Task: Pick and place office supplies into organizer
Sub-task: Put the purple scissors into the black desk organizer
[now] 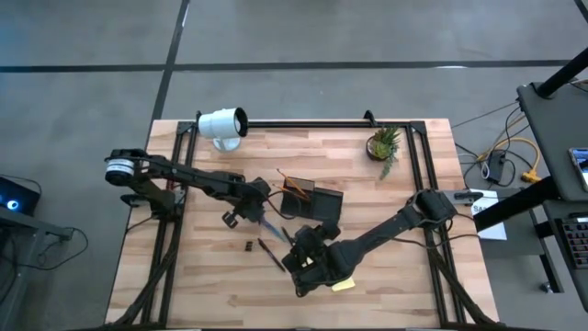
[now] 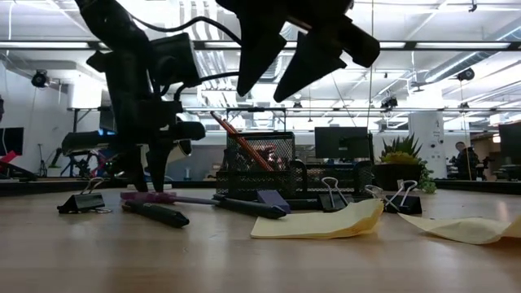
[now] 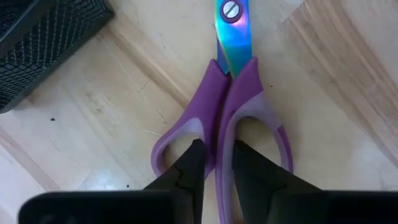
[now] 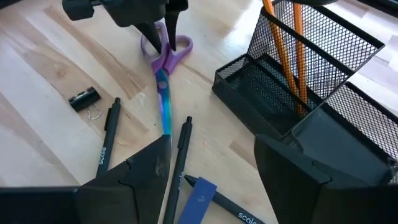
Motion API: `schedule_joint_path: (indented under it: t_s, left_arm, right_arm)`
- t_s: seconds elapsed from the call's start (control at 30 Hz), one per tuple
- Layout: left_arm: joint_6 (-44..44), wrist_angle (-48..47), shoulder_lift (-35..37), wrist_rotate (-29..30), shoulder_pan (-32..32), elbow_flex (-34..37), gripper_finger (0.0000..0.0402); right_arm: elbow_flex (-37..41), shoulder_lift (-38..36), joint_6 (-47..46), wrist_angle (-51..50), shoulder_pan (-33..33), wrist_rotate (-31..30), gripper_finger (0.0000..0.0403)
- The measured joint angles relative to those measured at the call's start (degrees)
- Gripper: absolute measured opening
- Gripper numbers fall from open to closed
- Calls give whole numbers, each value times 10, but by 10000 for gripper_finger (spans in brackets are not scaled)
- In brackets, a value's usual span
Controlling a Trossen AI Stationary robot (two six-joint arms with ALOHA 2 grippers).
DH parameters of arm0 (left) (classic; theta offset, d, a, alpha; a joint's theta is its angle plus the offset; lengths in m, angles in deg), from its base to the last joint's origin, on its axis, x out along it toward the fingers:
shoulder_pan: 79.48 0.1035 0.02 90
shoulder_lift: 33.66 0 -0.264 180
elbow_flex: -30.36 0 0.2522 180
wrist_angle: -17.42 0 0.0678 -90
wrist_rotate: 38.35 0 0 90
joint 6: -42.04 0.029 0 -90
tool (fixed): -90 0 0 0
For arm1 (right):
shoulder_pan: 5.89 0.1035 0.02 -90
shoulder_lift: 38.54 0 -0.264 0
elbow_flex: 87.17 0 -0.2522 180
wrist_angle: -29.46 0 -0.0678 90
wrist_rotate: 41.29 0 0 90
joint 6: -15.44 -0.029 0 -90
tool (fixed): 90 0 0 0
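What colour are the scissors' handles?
Purple. The scissors show best in the left wrist view.

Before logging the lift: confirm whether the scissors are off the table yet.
No. The purple-handled scissors lie flat on the wood, the left gripper closing on their handles.

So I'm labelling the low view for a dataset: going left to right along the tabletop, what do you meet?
Binder clip → purple scissors → black mesh organizer → curled yellow sticky note → potted plant → second yellow note.
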Motion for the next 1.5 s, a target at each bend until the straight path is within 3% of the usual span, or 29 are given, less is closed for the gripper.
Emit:
schedule_joint_path:
  t_s: [0.63, 0.93, 1.17, 1.33, 1.5]
  left_arm:
    - [-31, -224, 132, 123, -23, -91, 43]
    - [-12, -344, 183, 299, -83, -160, 43]
    - [119, -262, 196, 473, -90, -220, 43]
    - [250, -116, 182, 506, -62, -223, 43]
    - [311, -68, 127, 513, -38, -223, 43]
  right_arm:
    - [15, 0, -19, -1, -2, -33, 221]
    - [15, -3, -78, -24, 3, -104, 221]
    - [15, -41, -191, -87, 21, -158, 221]
    - [15, -100, -320, -192, 43, -237, 221]
    - [15, -169, -294, -211, 49, -246, 221]
